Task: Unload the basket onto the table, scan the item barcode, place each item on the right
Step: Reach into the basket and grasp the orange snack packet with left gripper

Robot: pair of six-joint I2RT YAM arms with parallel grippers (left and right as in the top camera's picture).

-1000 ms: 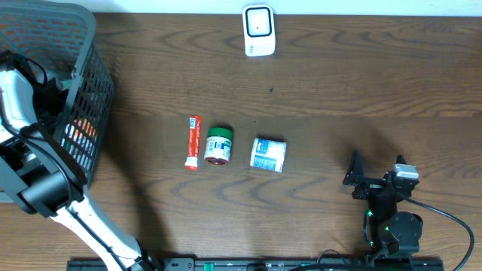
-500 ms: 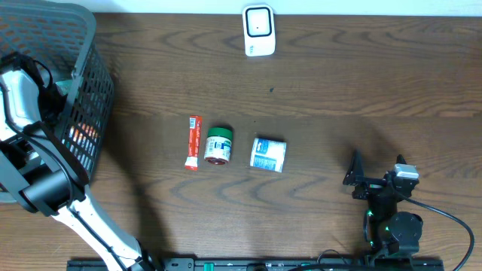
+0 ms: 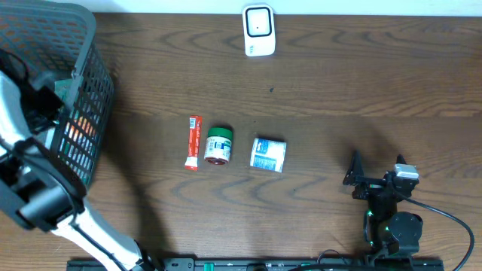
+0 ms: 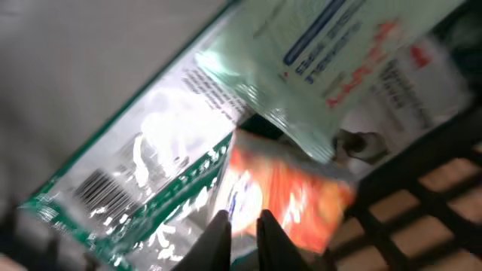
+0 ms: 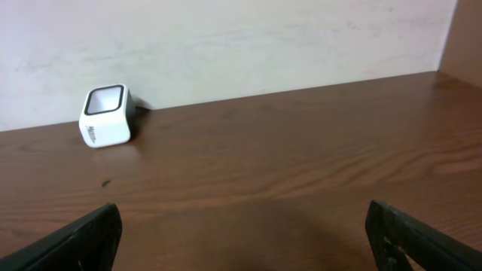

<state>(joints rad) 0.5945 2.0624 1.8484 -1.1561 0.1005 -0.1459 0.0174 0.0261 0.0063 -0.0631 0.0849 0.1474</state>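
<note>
Orange packet [image 4: 294, 203], wedged among other pouches inside the dark mesh basket [image 3: 90, 98] at the table's left end, is sitting at the tips of the left gripper [image 4: 242, 241]. Its jaws are drawn almost together and appear to be empty above the packet, though blur is keeping us from being certain. The right gripper [image 5: 248, 237] is hanging wide open over the near right of the table, holding nothing.

We are seeing several ways this could slip. The film looks thin and glossy, so a pinch on its edge may let go on the lift. A silver pouch with green trim [image 4: 151, 173] is overlapping the packet and may come up with it. The basket's lattice may snag a corner. The only barcode we can make out is on that silver pouch, so the packet's own code may be facing away from the white scanner [image 3: 258, 30], standing well apart at the back edge.

The dark wood-grain table [image 3: 339, 83] is carrying a red stick sachet [image 3: 193, 141], a green-lidded jar [image 3: 218, 145] and a blue-and-white packet [image 3: 268, 154] in a row at mid-table. A plain pale wall [image 5: 263, 38] is closing the room behind.
</note>
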